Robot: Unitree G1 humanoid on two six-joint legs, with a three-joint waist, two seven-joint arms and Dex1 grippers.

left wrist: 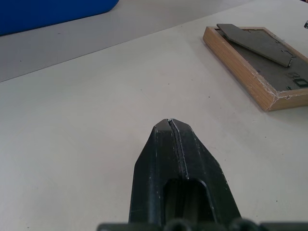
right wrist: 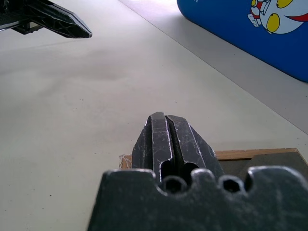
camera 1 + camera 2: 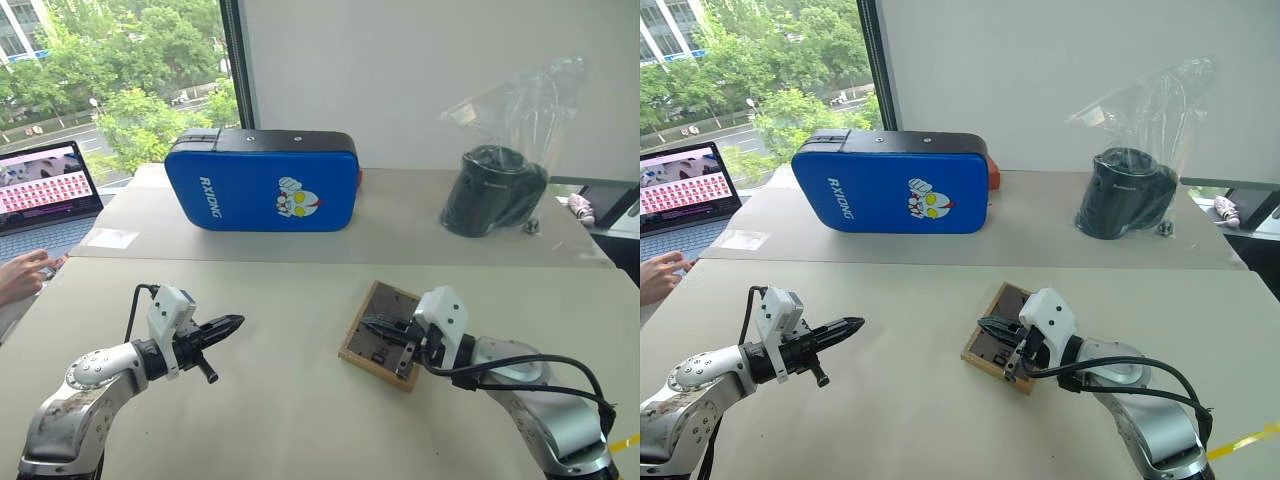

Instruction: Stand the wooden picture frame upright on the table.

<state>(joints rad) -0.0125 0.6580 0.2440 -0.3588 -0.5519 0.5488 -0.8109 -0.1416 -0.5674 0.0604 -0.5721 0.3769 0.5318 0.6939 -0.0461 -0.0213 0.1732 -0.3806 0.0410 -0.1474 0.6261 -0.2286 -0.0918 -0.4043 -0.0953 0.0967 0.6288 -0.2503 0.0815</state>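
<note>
Two grippers are ours to use, and we judge the step calls for both: the small rectangular light-wood picture frame (image 3: 383, 335) lies flat, dark backboard up, on the large plain beige table (image 3: 290, 420), slightly right of its centre and well short of the far edge. To do it well, we should get a fingertip under the hinged stand flap (image 1: 257, 42), which already lifts slightly off the backboard, swing it fully out, then tip the frame up by one long wooden edge and let it settle on the flap. Our right gripper (image 3: 378, 326) hovers low over the backboard, fingers pressed together and holding nothing, arm reaching in from the right edge. Our left gripper (image 3: 225, 325) hangs above bare tabletop well apart from the frame, fingers likewise closed and empty, pointing toward it.
</note>
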